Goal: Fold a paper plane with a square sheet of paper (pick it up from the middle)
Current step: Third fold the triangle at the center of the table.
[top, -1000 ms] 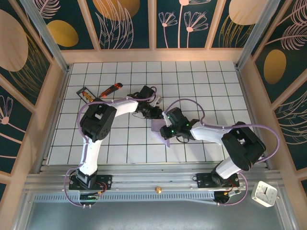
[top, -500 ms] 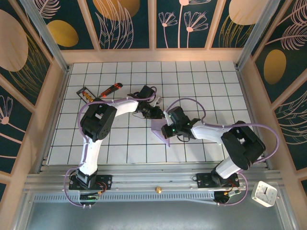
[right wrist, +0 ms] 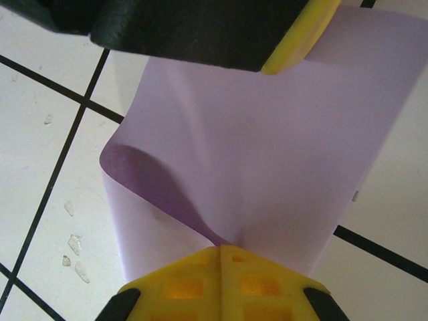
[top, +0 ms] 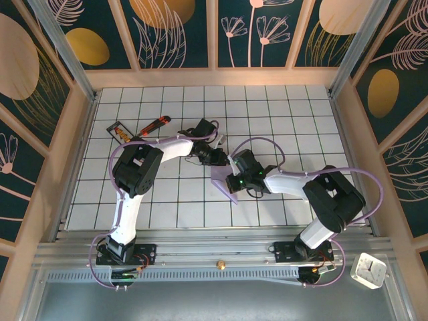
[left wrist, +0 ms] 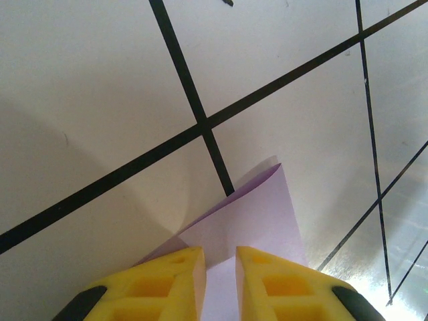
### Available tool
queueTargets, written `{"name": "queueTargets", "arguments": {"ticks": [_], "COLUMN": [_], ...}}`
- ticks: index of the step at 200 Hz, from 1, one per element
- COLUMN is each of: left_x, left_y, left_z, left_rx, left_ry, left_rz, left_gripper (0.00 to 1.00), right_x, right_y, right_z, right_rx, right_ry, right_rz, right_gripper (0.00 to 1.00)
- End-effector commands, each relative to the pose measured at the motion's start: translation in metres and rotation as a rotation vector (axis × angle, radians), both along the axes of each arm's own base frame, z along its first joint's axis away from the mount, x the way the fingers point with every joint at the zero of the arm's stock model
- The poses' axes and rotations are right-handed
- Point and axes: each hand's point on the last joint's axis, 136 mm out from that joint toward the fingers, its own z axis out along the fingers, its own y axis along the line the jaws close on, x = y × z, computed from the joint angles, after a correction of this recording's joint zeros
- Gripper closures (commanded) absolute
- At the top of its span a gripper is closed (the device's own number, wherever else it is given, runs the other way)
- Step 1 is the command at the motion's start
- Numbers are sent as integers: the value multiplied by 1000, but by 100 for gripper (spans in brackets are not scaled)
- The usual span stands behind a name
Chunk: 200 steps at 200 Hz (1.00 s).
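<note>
Jaws of the right gripper [right wrist: 221, 253] pinch the lavender sheet [right wrist: 267, 147], those of the left gripper [left wrist: 219, 267] stand a slit apart astride its edge; an even, taut pull should set the crease straight.

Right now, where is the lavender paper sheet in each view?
Top external: sheet near the middle of the table.
Left wrist: sheet bottom centre, beyond the gap between the left jaws.
Right wrist: sheet centre, curled, pinched at the bottom by the right jaws.
Shared landmark: black grid lines.
</note>
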Motion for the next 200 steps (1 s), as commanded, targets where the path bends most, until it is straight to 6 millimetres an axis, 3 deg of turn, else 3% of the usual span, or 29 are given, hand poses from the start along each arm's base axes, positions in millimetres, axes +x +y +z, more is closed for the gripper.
{"name": "queueTargets", "arguments": {"ticks": [1,90,154,200], "left_x": [-16,-17,-17,-17], "left_y": [27,28,29,29], "left_z": [-55,-54,-56,-57], "left_rx": [166,169,178,180], "left_ry": [78,78,77,78], "left_rz": [10,12,9,11], "left_gripper": [78,77,76,76], "right_x": [16,9,5,3], "right_y": [7,2,-1,-4], "right_z": [9,0,9,-1], "right_rx": [9,9,34,15], "right_ry": [-56,-26,-19,-2], "right_rz": [6,-10,-36,-42], "right_gripper": [100,100,100,100]}}
